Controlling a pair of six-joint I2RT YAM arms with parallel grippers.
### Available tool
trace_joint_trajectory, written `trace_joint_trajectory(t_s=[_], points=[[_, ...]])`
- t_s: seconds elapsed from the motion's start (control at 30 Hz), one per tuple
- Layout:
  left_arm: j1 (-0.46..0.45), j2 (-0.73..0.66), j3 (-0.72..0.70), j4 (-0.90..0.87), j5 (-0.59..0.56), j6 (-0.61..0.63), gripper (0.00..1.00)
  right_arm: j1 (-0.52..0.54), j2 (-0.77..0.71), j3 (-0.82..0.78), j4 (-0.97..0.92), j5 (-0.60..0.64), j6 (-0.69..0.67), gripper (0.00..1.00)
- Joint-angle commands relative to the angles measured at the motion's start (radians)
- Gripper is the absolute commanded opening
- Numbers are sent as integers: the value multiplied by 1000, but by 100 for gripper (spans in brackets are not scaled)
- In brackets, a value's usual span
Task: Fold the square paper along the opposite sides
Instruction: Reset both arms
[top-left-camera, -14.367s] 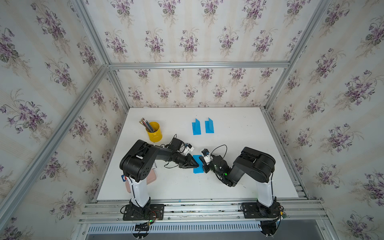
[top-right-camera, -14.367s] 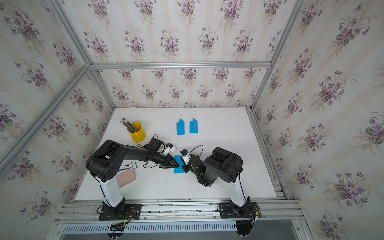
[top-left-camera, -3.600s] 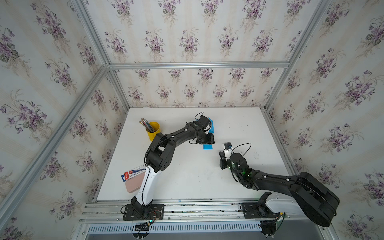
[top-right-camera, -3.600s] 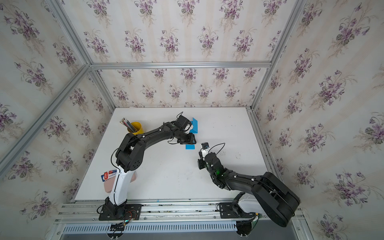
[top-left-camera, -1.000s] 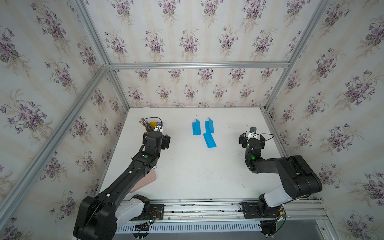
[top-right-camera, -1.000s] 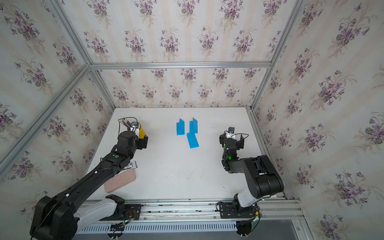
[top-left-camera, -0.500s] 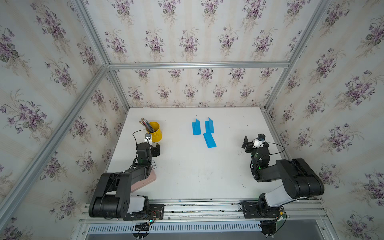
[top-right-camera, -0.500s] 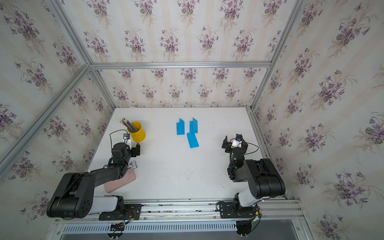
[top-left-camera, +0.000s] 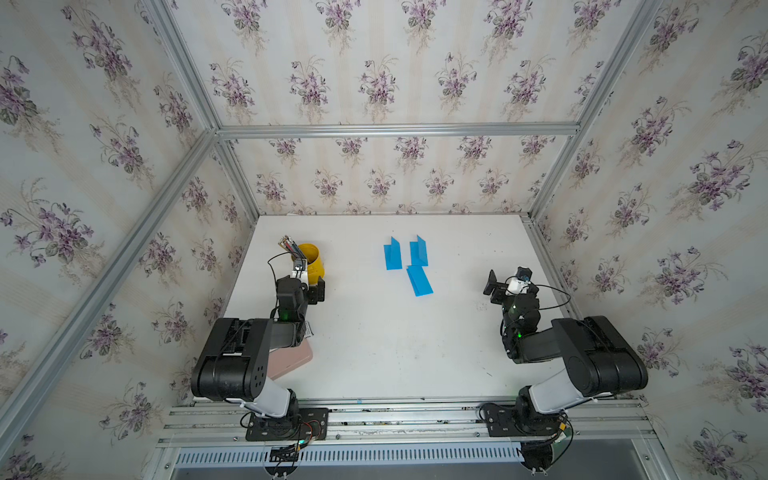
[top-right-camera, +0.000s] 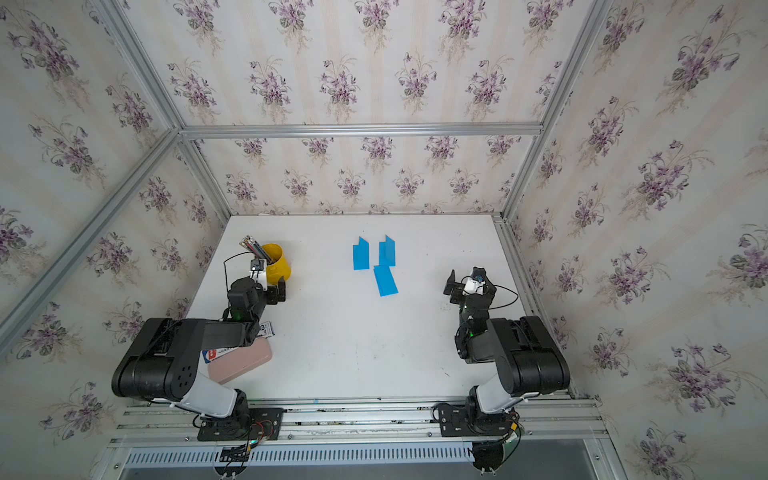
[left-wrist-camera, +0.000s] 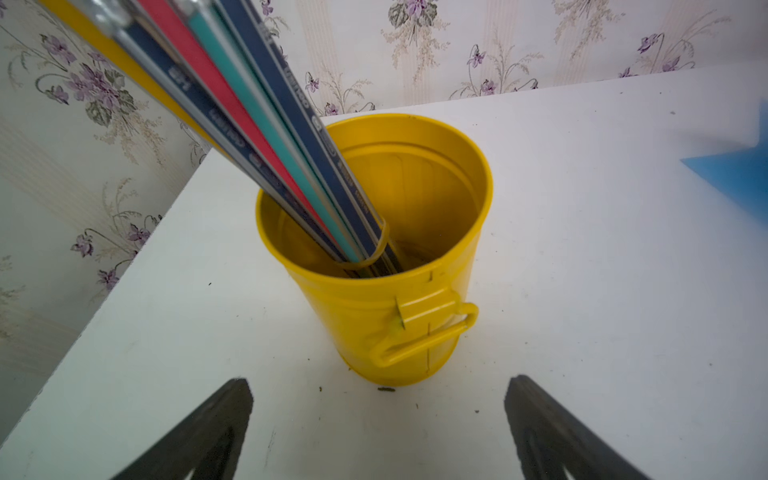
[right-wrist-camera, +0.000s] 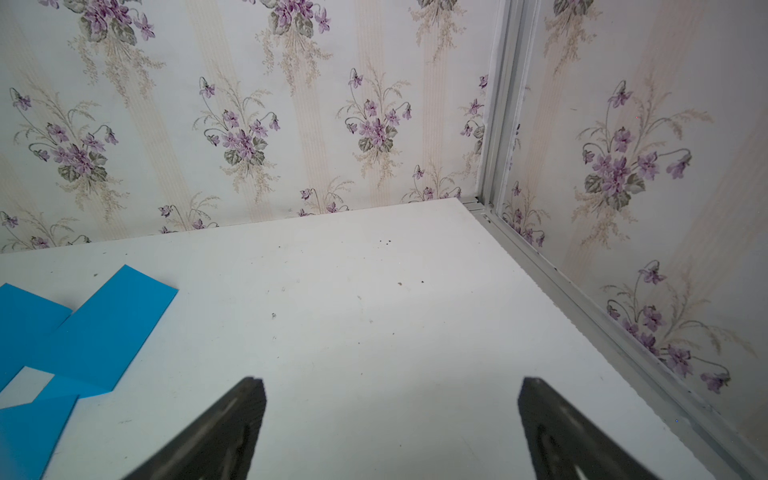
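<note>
Three blue folded papers lie at the back middle of the white table (top-left-camera: 395, 345). Two stand half open side by side (top-left-camera: 392, 253) (top-left-camera: 418, 250), and the third lies flat in front of them (top-left-camera: 419, 280) (top-right-camera: 385, 281). No gripper touches any of them. My left gripper (top-left-camera: 311, 290) (left-wrist-camera: 378, 399) is open and empty, just in front of the yellow cup (left-wrist-camera: 395, 291). My right gripper (top-left-camera: 493, 286) (right-wrist-camera: 390, 399) is open and empty over bare table, to the right of the papers (right-wrist-camera: 108, 328).
The yellow cup (top-left-camera: 309, 259) holds several pens and stands at the left. A pink case (top-left-camera: 291, 361) and a card lie under the folded left arm. Aluminium rails (right-wrist-camera: 582, 307) and papered walls close the table's sides and back.
Both arms have drawn apart toward the table's sides and folded up. The left gripper now points at the cup, the right at the back corner. The flat paper has moved closer to the other two.
</note>
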Motion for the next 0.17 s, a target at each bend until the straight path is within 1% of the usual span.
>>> trace_joint_trajectory(t_s=[0.0, 0.13], points=[[1, 2, 2, 23, 3, -7, 100, -3, 1, 5, 8, -39, -12, 100], [1, -5, -5, 31, 1, -4, 100, -5, -5, -7, 26, -40, -13, 100]])
